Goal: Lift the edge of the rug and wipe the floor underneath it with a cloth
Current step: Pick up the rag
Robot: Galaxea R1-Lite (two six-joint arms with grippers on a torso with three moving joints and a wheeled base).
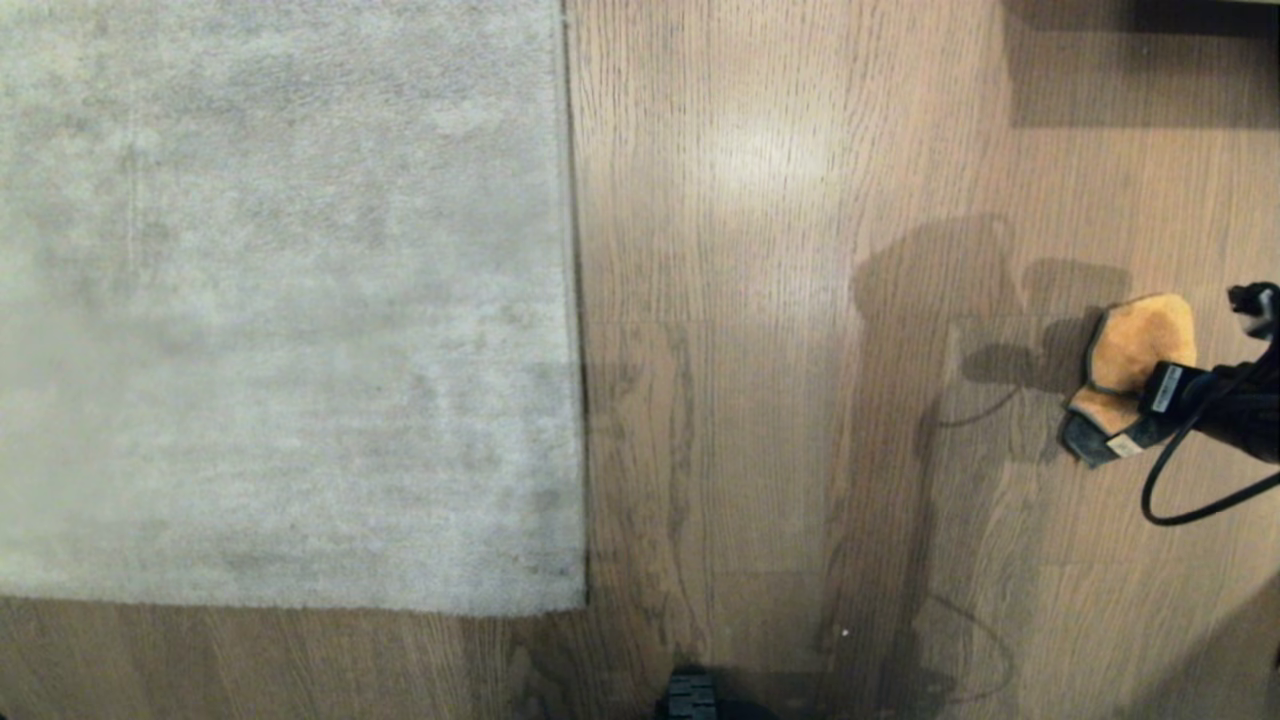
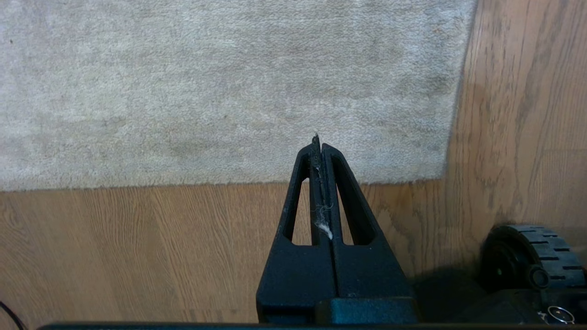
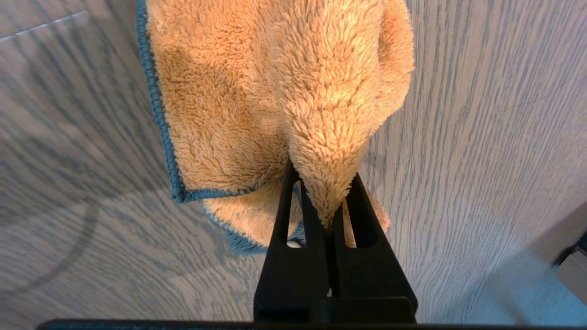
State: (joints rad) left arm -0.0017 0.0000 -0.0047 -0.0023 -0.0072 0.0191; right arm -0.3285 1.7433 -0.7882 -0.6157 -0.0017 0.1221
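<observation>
The pale grey-beige rug lies flat on the left, its straight rug edge running front to back and its corner near me. Brown wood floor fills the rest. The orange-tan fuzzy cloth with dark trim lies on the floor at the far right. My right gripper is shut on a raised fold of the cloth. My left gripper is shut on nothing and hangs near the rug corner.
A black cable loops from the right arm over the floor. My base's black wheel sits by the rug corner. A dark shadowed shape lies at the far right back.
</observation>
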